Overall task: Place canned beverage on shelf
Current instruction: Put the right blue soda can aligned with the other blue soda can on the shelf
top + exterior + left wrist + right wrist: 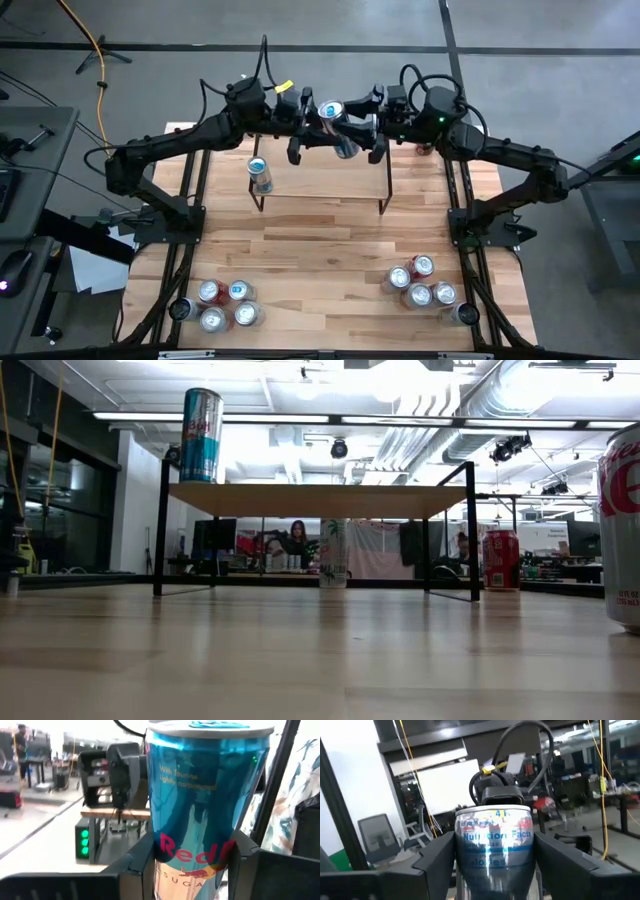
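Observation:
A blue Red Bull can (333, 112) hangs upright in the air above the far edge of the shelf (322, 178), between my two grippers. My left gripper (192, 855) comes from the left and is shut on it. My right gripper (495, 860) comes from the right. Its fingers stand open close on either side of the same can (495, 840); I see no hold there. A second blue can (201, 435) stands on its base on the shelf top (320, 500), at the left end. My left gripper pinches the can's lower half (167, 851) between its two fingers, one on each side of the round wall. The fingers reach in level from the table's left. The can stands upright in the hold, its top up, lifted clear above the shelf.
Several cans cluster near the table's front left (222, 305) and front right (425, 283). A red can (425, 148) stands on the table right of the shelf, and a pale can (333, 552) shows below the shelf top. Bare wood lies in front of the shelf.

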Robot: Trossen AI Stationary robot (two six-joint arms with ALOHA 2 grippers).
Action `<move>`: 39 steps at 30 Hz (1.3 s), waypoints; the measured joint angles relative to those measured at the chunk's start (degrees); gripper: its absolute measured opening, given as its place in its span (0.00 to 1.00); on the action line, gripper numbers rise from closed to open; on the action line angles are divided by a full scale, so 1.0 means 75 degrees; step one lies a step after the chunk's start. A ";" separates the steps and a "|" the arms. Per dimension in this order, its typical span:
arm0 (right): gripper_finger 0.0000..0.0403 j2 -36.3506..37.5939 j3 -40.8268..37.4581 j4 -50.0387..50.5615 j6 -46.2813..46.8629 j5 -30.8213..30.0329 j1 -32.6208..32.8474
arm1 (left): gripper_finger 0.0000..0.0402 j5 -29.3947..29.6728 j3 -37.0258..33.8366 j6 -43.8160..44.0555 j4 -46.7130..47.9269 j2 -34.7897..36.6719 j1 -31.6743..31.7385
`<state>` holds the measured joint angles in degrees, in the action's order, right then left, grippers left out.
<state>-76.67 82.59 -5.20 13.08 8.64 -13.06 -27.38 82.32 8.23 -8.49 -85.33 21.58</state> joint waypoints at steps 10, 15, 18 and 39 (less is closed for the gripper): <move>0.62 0.0535 0.0017 0.1544 -0.0214 -0.0702 -0.0451 | 0.26 0.3937 0.0082 -0.1650 0.3192 0.0932 0.0441; 0.62 0.0146 0.0235 0.1913 -0.0169 -0.0926 -0.0548 | 0.26 0.5423 0.0079 -0.1724 0.4122 0.1121 0.0413; 0.62 -0.0277 0.0577 0.2458 -0.0142 -0.0946 -0.0560 | 0.26 0.5716 0.0053 -0.1459 0.4584 0.1274 0.0415; 0.62 -0.3974 0.6914 0.8076 -0.2694 -0.0601 -0.0921 | 0.25 0.6117 -0.1142 -0.1544 0.3216 0.1343 -0.0390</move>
<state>-106.48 134.44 55.38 -7.13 4.14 -19.97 18.50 73.76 -3.35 15.63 -75.26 18.65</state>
